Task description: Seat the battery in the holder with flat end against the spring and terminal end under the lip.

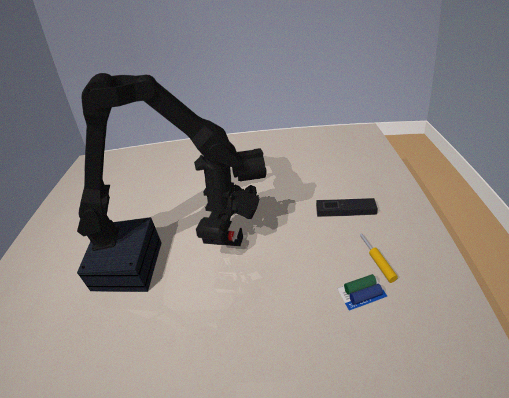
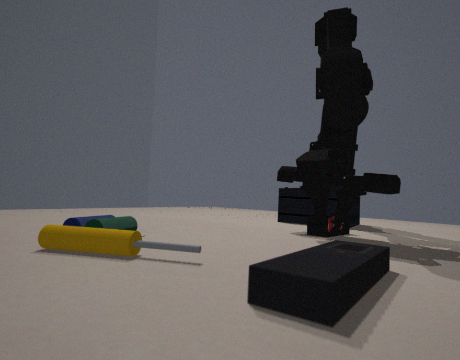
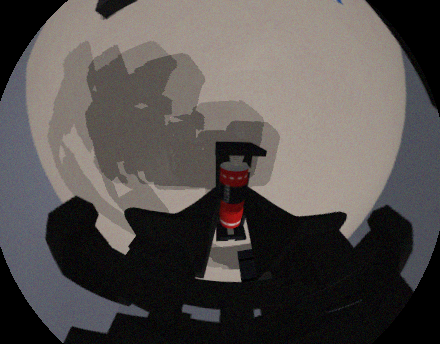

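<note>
A red battery (image 1: 231, 236) (image 2: 330, 225) (image 3: 231, 212) with a black band lies lengthwise in the small black holder (image 1: 235, 243) (image 2: 317, 228) (image 3: 240, 148), at least partly between its walls. My gripper (image 2: 332, 216) (image 3: 232, 189) is shut on the battery, with one finger on each side. In the wrist view the battery's silver-rimmed end faces the holder's far end wall, with a small pale piece between them. A small grey piece shows at the nearer end. The battery's middle shows between the fingers. I cannot tell whether the battery lies fully flat or is under the lip.
A black box-shaped device (image 1: 347, 207) (image 2: 300, 277) lies right of the arm in the top view. A yellow screwdriver (image 1: 382, 264) (image 2: 87, 239) lies nearer, beside a green cylinder (image 1: 360, 284) (image 2: 116, 223) and a blue cylinder (image 1: 366, 294) on a blue-and-white card (image 1: 377, 298).
</note>
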Controlling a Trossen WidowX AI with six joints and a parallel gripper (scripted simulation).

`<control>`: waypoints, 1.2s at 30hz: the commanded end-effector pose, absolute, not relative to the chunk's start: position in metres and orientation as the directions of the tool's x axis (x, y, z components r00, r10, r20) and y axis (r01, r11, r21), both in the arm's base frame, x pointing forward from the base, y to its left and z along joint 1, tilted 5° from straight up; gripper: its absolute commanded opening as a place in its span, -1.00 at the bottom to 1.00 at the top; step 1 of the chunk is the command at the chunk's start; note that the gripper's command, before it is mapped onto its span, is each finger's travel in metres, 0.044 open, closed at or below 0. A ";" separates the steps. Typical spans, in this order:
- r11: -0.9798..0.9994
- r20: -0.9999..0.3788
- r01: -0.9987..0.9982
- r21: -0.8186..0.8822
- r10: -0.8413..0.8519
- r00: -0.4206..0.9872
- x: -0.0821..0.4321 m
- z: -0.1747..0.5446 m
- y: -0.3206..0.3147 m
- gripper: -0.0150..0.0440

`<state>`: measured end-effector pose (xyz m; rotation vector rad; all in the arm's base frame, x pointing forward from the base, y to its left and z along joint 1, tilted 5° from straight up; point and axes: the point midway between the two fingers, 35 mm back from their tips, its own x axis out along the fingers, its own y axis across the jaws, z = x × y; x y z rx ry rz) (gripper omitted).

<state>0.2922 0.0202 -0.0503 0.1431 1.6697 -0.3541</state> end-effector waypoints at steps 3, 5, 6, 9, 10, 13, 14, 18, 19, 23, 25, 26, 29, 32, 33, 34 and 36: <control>0.940 -0.986 0.306 -0.153 -0.124 -0.113 0.295 -0.050 0.018 -0.22; 0.940 -0.986 0.306 -0.153 -0.124 -0.112 0.293 -0.050 0.019 -0.22; 0.940 -0.986 0.307 -0.152 -0.123 -0.112 0.293 -0.050 0.019 -0.22; 0.940 -0.986 0.307 -0.151 -0.122 -0.112 0.290 -0.050 0.020 -0.22; 0.940 -0.986 0.307 -0.151 -0.122 -0.111 0.289 -0.050 0.020 -0.22; 0.940 -0.986 0.307 -0.150 -0.121 -0.111 0.287 -0.050 0.021 -0.22; 0.940 -0.986 0.307 -0.150 -0.121 -0.111 0.286 -0.050 0.021 -0.22; 0.940 -0.987 0.307 -0.149 -0.120 -0.110 0.283 -0.050 0.022 -0.22; 0.940 -0.987 0.308 -0.148 -0.120 -0.109 0.282 -0.050 0.022 -0.22; 0.940 -0.987 0.308 -0.147 -0.119 -0.107 0.280 -0.051 0.023 -0.22; 0.940 -0.987 0.308 -0.146 -0.119 -0.106 0.279 -0.051 0.023 -0.22; 0.940 -0.987 0.308 -0.146 -0.119 -0.105 0.279 -0.051 0.023 -0.22; 0.940 -0.987 0.308 -0.147 -0.119 -0.105 0.280 -0.051 0.023 -0.22; 0.940 -0.987 0.308 -0.146 -0.120 -0.104 0.280 -0.051 0.023 -0.22; 0.940 -0.987 0.308 -0.146 -0.120 -0.104 0.280 -0.051 0.023 -0.22; 0.940 -0.987 0.308 -0.146 -0.119 -0.104 0.280 -0.051 0.023 -0.22; 0.940 -0.987 0.308 -0.146 -0.119 -0.104 0.280 -0.051 0.023 -0.22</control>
